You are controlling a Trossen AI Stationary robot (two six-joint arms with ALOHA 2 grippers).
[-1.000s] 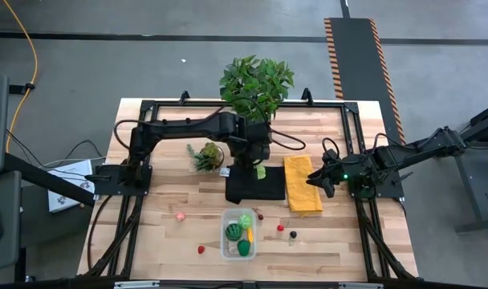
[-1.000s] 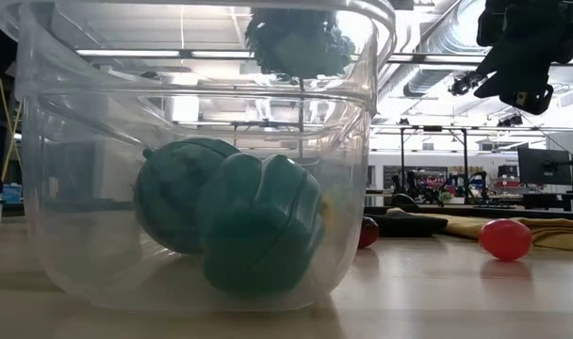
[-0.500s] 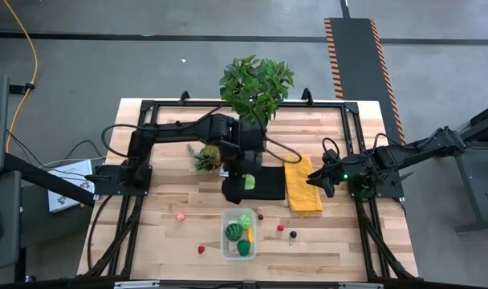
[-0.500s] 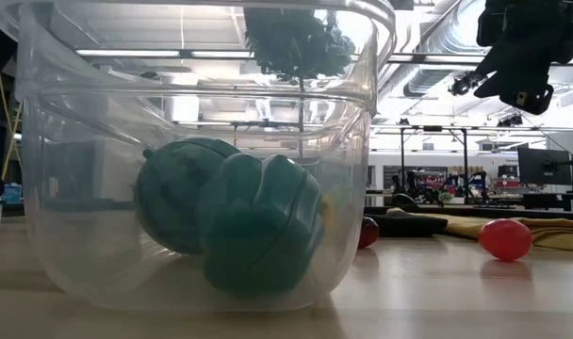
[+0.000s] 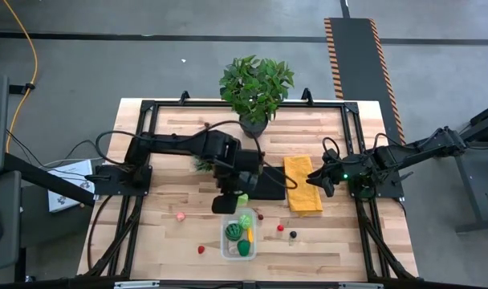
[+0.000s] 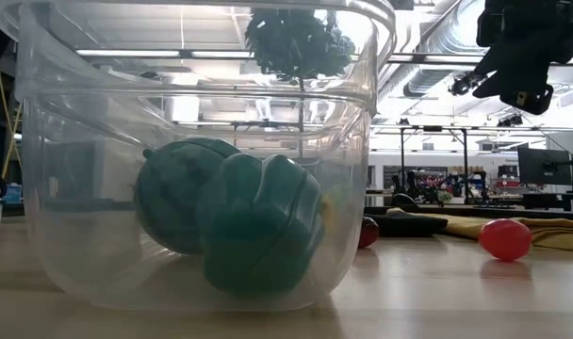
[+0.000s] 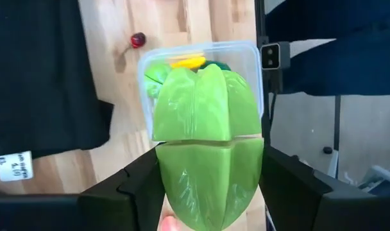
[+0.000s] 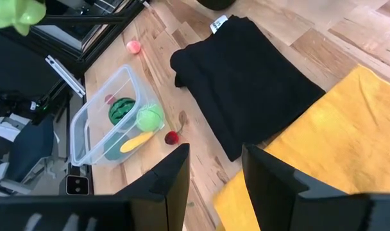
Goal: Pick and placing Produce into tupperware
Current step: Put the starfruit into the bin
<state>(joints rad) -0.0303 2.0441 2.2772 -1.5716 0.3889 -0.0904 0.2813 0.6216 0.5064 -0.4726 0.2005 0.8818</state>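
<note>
My left gripper [image 7: 208, 192] holds a lime-green, ribbed plastic toy vegetable [image 7: 206, 144] clamped between my two dark fingers [image 7: 137, 186], which stand wide around its body, and it hangs just short of the clear, lidless rectangular plastic tupperware [image 5: 237, 233] on its far side, over the near edge of the folded black cloth [image 5: 264, 186]. Inside the tupperware lie a dark-green striped round toy melon [image 6: 178, 207], a green toy pepper [image 6: 260, 226], a lime-green round piece [image 8: 149, 118] and a yellow curved piece [image 8: 136, 142]. Around the tupperware on the pale wooden table [image 5: 164, 229] rest loose bits of produce: a pink ball [image 5: 180, 216] and a red piece [image 5: 201, 250] on one side, another red piece [image 5: 281, 227] and a small dark one [image 5: 293, 235] on the other (all clear of its walls). My right gripper [image 5: 316, 181] waits beyond the tupperware over the folded yellow cloth [image 5: 302, 185], fingers [image 8: 272, 179] partly apart and holding nothing. The large leafy potted plant [image 5: 256, 87] stands at the back of the table, farther off than the black cloth.
</note>
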